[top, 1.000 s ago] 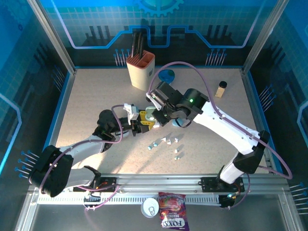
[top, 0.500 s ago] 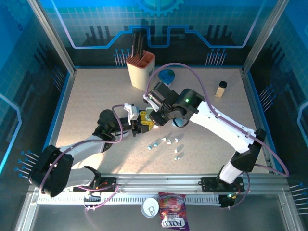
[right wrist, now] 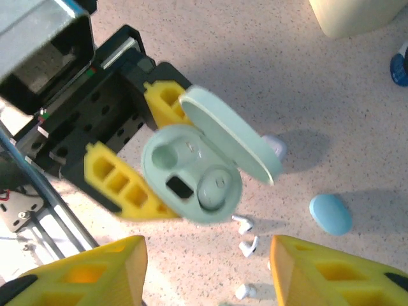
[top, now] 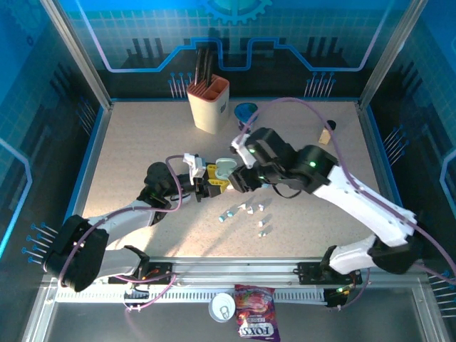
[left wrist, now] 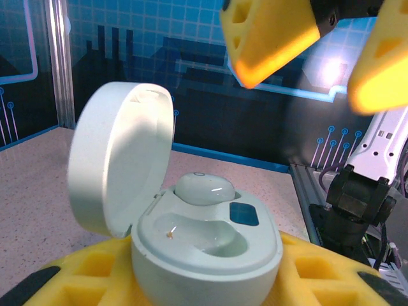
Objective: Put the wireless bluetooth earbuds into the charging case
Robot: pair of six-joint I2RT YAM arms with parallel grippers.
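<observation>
The case is sitting between the fingers of the left pincer, with one earbud resting inside it. The right pincer is hanging just above it. On the surface below, loose earbuds are lying.

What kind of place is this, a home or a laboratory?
Probably a robot test booth, not a home: metal frame posts, blue circuit-print walls, and two arms bolted to a rail.

Robot lab cell, aluminium frame, blue circuit-print walls, speckled table
</observation>
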